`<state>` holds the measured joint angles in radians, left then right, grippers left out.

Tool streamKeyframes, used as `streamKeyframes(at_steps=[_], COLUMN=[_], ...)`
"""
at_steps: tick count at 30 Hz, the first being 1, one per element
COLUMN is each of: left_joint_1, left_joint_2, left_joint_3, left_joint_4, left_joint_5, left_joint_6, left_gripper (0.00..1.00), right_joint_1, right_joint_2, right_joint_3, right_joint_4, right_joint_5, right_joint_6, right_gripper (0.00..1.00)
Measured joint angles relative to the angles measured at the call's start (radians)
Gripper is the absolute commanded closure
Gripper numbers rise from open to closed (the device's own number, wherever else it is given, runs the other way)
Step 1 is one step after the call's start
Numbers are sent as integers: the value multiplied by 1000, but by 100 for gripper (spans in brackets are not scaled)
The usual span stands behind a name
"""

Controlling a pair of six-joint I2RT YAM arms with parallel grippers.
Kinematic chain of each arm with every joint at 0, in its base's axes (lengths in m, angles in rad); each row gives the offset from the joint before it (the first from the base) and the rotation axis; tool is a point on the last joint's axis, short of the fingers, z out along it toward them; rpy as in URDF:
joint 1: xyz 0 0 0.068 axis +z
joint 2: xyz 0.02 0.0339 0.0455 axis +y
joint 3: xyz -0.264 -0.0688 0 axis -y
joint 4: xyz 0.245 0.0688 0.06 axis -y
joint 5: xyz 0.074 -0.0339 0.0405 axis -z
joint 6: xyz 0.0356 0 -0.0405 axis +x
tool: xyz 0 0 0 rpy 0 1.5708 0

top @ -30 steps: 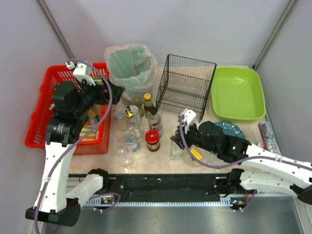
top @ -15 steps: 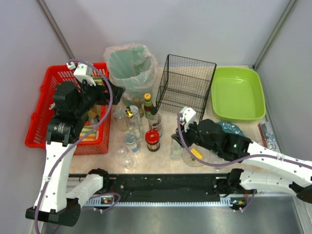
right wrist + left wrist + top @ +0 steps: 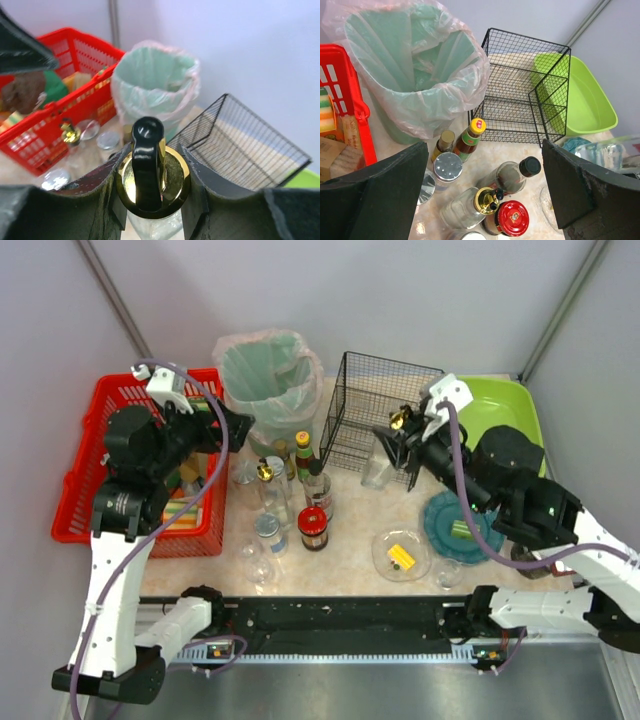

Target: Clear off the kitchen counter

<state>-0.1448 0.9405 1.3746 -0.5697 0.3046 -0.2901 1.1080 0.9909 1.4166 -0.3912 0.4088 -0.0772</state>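
Gray walls on three sides, beige marbled table point(image 3: 345, 510) running the full width under everything, cluttered. Red basket point(image 3: 85, 470) at the left edge with packets in it. Bin with a pale green liner point(image 3: 265, 375) just right of the basket. Black wire rack point(image 3: 385, 410) at centre back, lime green tub point(image 3: 500, 420) beside it on the right.

Bottle cluster in front of the bin: yellow-capped sauce bottle point(image 3: 303, 448), black-capped bottle point(image 3: 316, 480), gold-capped glass bottle point(image 3: 266, 480), red-lidded jar point(image 3: 313, 527), silver-lidded jar point(image 3: 266, 530). Teal plate point(image 3: 455, 525) front right, clear glass bowl point(image 3: 400, 555) with a yellow item just left of it, touching or nearly so.

Left gripper point(image 3: 228, 435) up over the basket's right rim, near the bin. In the left wrist view its fingers point(image 3: 385, 195) are spread wide with nothing between them, and the bottle cluster is below.

Right gripper point(image 3: 405, 432) at the front of the wire rack, fingers point(image 3: 107, 185) clamped on either side of the neck of a clear glass dispenser bottle point(image 3: 152, 172) with a gold collar and black spout. In the top view the bottle body point(image 3: 378, 468) hangs tilted in front of the rack. Its base is clear of the table.
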Motion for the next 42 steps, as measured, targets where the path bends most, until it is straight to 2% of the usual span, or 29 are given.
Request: streamKeyframes(at_steps=[5,12,16,31,42], left_joint_1=[0,0,0,0,0], left_joint_2=[5,13,13,13,26], left_joint_3=[28,48,48,57,92], left_joint_4=[-7,-12,-18,-42,-46], left_joint_5=[-3,5,5,-10,-10], left_joint_6=[0,2,5,49,61], left_gripper=[1,1,1,1,1], right_joint_1=[-123,-384,-483,-661,-805], right_joint_2=[96,209,270,476,595], right_joint_3=[123,150,156,312,338], right_joint_4=[10,55,98,329,423], right_joint_5=[2,-97,-163,-330,-508], right_joint_6=[-91,-145,-151,-139,-55], right_gripper=[100,100,100,100,100])
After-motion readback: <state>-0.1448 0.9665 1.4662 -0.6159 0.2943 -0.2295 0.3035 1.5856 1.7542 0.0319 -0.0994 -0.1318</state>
